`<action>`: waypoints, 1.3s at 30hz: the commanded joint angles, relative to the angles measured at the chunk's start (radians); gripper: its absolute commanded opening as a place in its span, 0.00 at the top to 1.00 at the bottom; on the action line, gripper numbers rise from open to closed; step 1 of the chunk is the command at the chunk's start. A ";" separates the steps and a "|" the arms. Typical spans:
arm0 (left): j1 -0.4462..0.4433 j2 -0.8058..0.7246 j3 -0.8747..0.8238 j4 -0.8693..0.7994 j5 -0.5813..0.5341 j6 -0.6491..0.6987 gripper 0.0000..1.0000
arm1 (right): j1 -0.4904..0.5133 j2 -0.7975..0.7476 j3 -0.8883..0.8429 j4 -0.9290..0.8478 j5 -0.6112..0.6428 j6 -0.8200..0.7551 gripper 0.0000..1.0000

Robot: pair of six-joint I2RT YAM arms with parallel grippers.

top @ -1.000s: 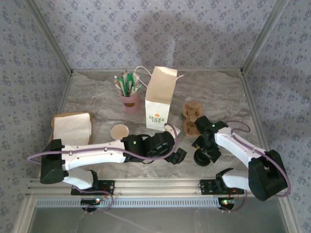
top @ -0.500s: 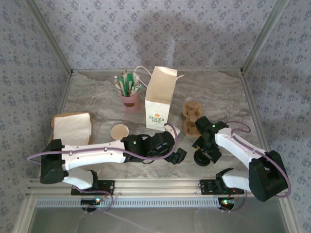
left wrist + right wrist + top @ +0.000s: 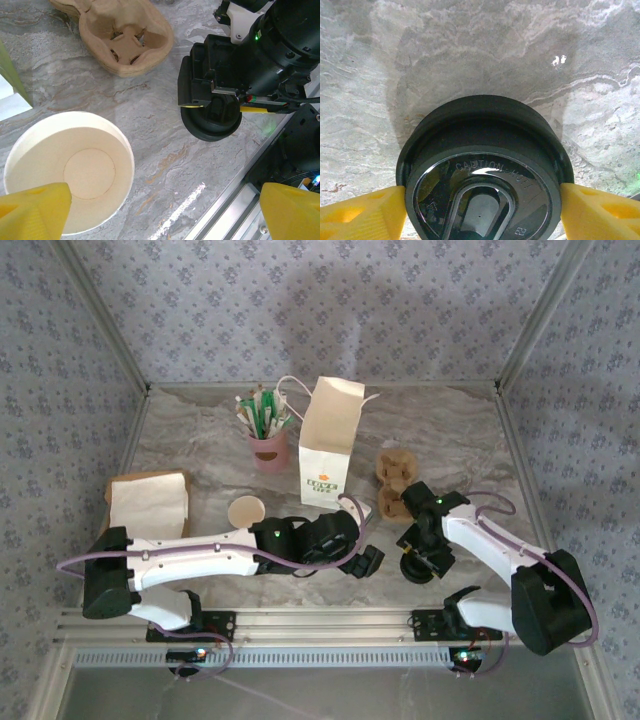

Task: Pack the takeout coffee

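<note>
On the grey marbled table point(image 3: 450, 430), little has changed from a second earlier: both arms sit where they were and nothing on the tabletop has moved. The only difference is that the right gripper point(image 3: 482, 200) has drawn in slightly. A tall white paper bag with a green logo point(image 3: 328, 445) stands open at the back centre, and a brown tray with a white paper sheet on it lies at the left edge. To the right of the white bag rests a brown moulded-pulp cup carrier point(image 3: 393, 480), with a pink holder of green-and-white stirrers point(image 3: 268, 448) to its left. The takeout coffee is not yet in one piece. A cream-white open paper cup point(image 3: 70, 170) stands lidless on the table beneath the left gripper point(image 3: 162, 212), whose yellow fingers are spread wide and grip nothing. A tan lidless paper cup point(image 3: 245, 511) stands farther left, beside that arm. Near the front edge, well apart from the bag, a round black plastic lid point(image 3: 211, 120) lies on the marble, the right gripper's yellow pads point(image 3: 365, 210) meeting its rim on both sides.
</note>
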 commanded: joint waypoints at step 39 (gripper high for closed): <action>0.098 -0.220 -0.152 0.033 -0.081 -0.060 0.03 | 0.185 -0.056 0.296 -0.174 0.097 -0.037 0.21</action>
